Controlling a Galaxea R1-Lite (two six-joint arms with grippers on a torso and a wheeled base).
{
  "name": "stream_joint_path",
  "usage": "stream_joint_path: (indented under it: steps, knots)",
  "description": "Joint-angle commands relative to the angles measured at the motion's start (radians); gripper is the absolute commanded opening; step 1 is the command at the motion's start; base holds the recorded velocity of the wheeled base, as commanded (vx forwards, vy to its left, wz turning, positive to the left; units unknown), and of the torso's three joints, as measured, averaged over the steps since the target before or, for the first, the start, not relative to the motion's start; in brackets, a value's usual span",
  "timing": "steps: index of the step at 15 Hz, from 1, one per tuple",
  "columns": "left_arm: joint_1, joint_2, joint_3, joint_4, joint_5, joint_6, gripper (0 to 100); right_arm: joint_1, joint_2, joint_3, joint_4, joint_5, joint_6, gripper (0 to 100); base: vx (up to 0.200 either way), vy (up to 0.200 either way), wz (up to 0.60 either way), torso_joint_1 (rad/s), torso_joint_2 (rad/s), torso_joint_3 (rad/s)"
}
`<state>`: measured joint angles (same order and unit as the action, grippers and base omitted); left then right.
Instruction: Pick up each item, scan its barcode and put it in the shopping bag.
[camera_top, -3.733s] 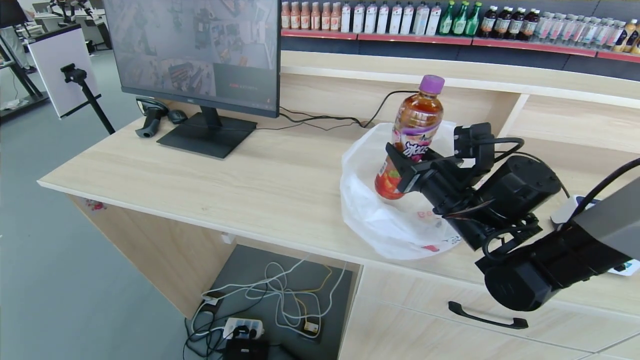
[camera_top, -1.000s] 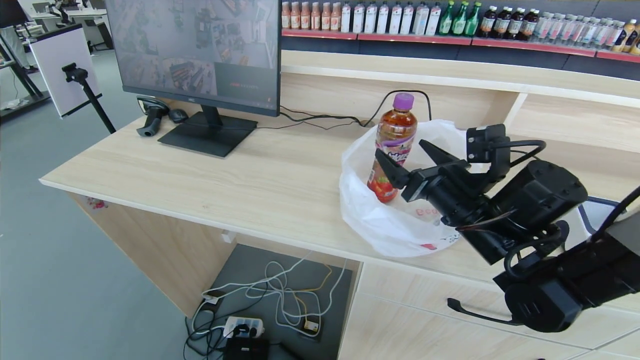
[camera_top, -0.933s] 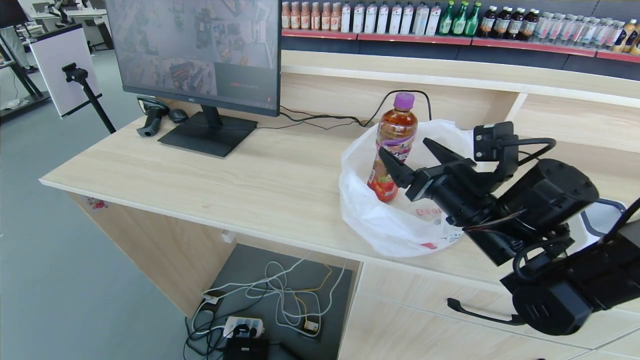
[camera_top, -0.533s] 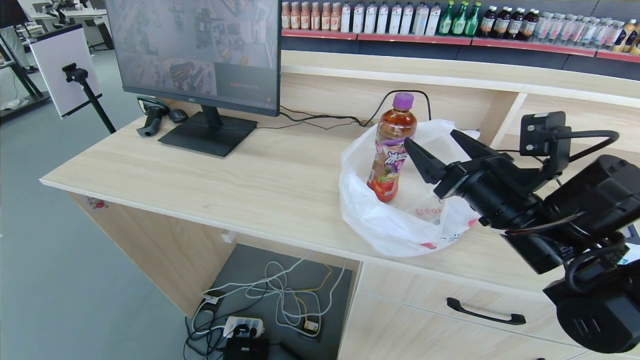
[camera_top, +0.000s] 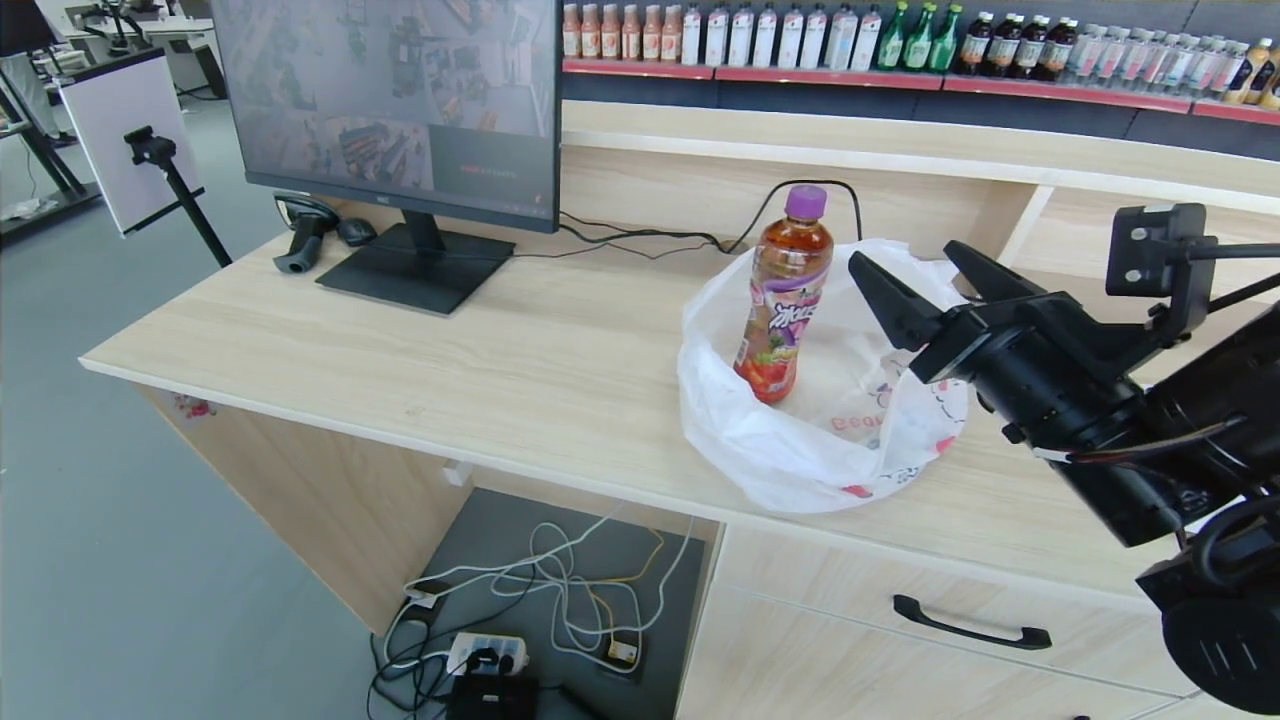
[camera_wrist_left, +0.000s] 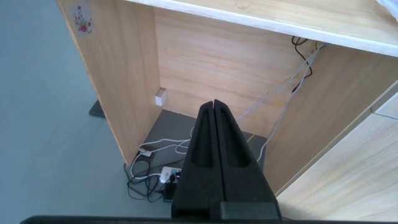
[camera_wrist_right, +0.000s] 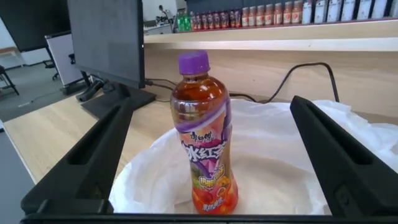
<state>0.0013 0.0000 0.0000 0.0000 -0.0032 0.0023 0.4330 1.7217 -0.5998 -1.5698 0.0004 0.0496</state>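
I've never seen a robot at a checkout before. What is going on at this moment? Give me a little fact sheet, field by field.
Item: drink bottle with a purple cap, upright
Where it stands: inside the open white shopping bag, on the wooden counter
Right gripper: open, empty, to the bottle's right, not touching it
Left gripper: shut, empty, held low in front of the space under the counter
Also on the counter: monitor, handheld scanner
Task step: this bottle is in the bag

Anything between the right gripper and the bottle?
Nothing stands there: between the right gripper and the bottle the head view shows just white plastic of the open shopping bag.
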Motion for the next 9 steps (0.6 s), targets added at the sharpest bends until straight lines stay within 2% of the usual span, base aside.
stream_joint_path:
  steps: [1,9]
  knots:
    - [0.0,0.0,0.0,0.0,0.0,-0.001,0,-0.003,0.013,-0.008,-0.001,0.01,0.001,100,0.0,0.0,-0.6,0.002,0.0,-0.002]
    - [0.0,0.0,0.0,0.0,0.0,-0.002,0,-0.002,0.022,-0.008,-0.001,0.016,-0.011,100,0.0,0.0,-0.6,0.002,0.0,0.002]
